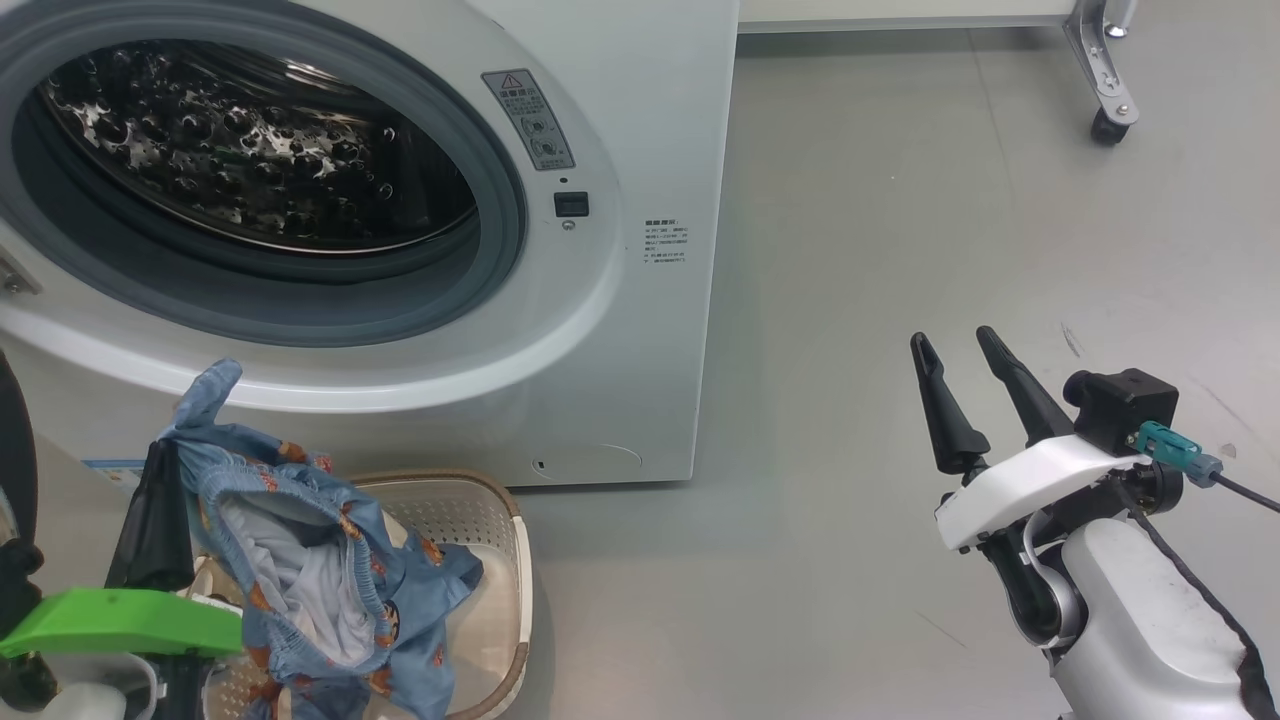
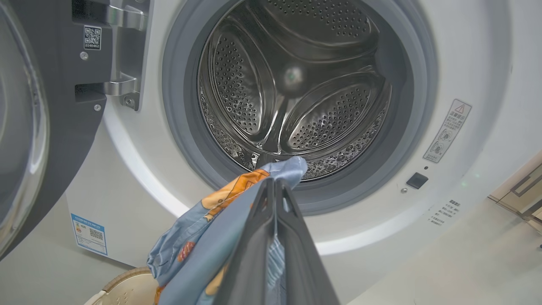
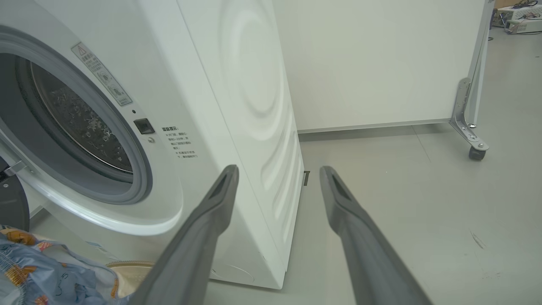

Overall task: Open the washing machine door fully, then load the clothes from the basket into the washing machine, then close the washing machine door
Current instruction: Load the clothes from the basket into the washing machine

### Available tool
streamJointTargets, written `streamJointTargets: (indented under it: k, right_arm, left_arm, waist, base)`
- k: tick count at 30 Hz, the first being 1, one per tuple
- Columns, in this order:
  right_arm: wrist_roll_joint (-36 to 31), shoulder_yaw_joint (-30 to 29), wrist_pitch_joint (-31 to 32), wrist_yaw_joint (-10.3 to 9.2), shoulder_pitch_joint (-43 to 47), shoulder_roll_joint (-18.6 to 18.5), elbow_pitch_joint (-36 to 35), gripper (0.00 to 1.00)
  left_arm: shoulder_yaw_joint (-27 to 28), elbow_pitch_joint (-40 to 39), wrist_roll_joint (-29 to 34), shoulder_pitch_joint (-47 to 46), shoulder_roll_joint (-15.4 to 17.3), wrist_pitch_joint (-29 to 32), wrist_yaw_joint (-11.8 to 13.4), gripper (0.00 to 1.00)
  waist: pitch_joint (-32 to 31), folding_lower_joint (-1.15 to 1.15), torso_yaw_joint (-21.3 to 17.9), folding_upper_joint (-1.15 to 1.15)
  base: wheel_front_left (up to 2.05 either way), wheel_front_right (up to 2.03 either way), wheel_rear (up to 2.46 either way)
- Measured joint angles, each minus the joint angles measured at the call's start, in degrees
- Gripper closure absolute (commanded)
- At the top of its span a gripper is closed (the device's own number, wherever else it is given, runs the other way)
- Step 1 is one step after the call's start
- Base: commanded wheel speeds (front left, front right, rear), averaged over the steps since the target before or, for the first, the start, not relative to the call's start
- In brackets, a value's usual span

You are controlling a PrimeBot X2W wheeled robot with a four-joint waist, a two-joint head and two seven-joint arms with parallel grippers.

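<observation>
Step in hand: loading. The washing machine door (image 2: 25,127) is already swung wide and a garment is lifted, but nothing is inside yet.
Door: it hangs from its hinge (image 2: 123,84) at the left of the left wrist view, well clear of the opening.
Left arm: the left gripper (image 2: 275,186) has its jaws pressed together, pinching a fold of the clothes (image 1: 330,540).
Load: blue fabric with orange prints, raised in front of the washing machine (image 1: 650,100). One corner pokes up past the fingertips, level with the lower lip of the opening, while the lower folds hang over the basket (image 1: 520,580).
Basket: on the floor (image 1: 900,200) just before the machine's front. Whether another piece lies under the hanging cloth, I cannot tell.
Right arm: the right gripper (image 1: 952,338) has its jaws spread and holds nothing. It hovers over bare floor, well apart from the load.
Drum: the drum (image 2: 296,84) looks empty.
Next move: probably carry the bundle up and forward over the grey seal (image 2: 178,106), deep enough that the trailing folds clear the lip before letting go — otherwise the cloth may drag on the seal or slide back out.
</observation>
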Motion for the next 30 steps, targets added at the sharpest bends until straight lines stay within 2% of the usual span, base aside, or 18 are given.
streamJointTargets:
  k: [12,20,25,30]
  right_arm:
    - [0.0,0.9,0.0,0.0,0.0,-0.5,-0.5,0.0]
    - [0.0,2.0,0.0,0.0,-0.5,-0.9,-0.9,0.0]
    - [0.0,3.5,0.0,0.0,-1.7,-0.9,-1.1,0.0]
    - [0.0,4.5,0.0,0.0,-2.7,-1.0,-1.3,0.0]
  left_arm:
    - [3.7,-5.4,3.4,-1.2,0.2,0.0,0.0,1.0]
    - [6.1,-8.8,6.1,-10.3,1.8,0.0,0.1,1.0]
    - [7.3,-8.3,6.4,-15.9,1.9,-0.2,1.0,1.0]
    - [7.7,-3.4,6.4,-18.7,2.3,0.1,2.4,1.0]
  waist:
    - [1.8,0.0,-0.6,0.0]
    - [4.3,0.0,-1.4,0.0]
    - [6.0,0.0,-2.3,0.0]
    - [8.0,0.0,-3.7,0.0]
  base:
    - [0.0,0.0,0.0]
    - [0.0,0.0,0.0]
    - [0.0,0.0,0.0]
    - [0.0,0.0,0.0]
